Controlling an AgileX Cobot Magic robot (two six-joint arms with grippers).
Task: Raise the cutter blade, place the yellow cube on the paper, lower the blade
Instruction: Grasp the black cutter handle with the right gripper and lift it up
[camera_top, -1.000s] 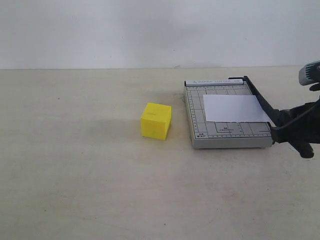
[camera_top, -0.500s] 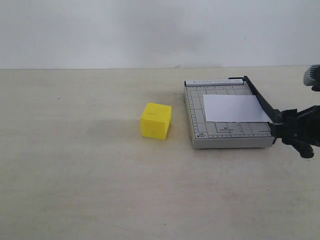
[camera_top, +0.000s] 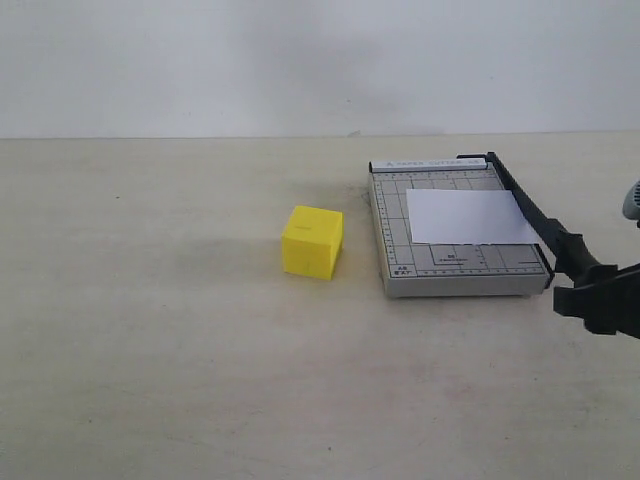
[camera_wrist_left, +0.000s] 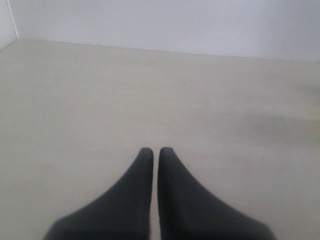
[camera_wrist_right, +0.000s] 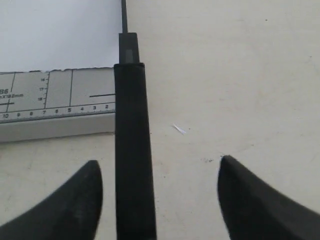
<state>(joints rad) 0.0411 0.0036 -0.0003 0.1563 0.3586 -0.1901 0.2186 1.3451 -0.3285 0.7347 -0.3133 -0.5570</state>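
The grey gridded cutter board (camera_top: 440, 262) lies right of centre with the white paper (camera_top: 470, 216) on it. The black cutter blade (camera_top: 528, 208) runs along the board's right edge, its thick handle (camera_wrist_right: 132, 145) reaching toward me. My right gripper (camera_wrist_right: 157, 170) is open, its fingers either side of the handle without touching it; in the exterior view it (camera_top: 603, 298) sits at the right edge. The yellow cube (camera_top: 313, 241) rests on the table left of the board. My left gripper (camera_wrist_left: 151, 151) is shut on nothing over bare table, out of the exterior view.
A beige table (camera_top: 150, 350) carries everything, with a white wall (camera_top: 300, 60) behind it. A small white scrap (camera_wrist_right: 179, 129) lies on the table beside the blade handle.
My right gripper has drawn back toward the near right, off the board's corner, so more of the blade handle shows. Cube, paper and board have not moved.
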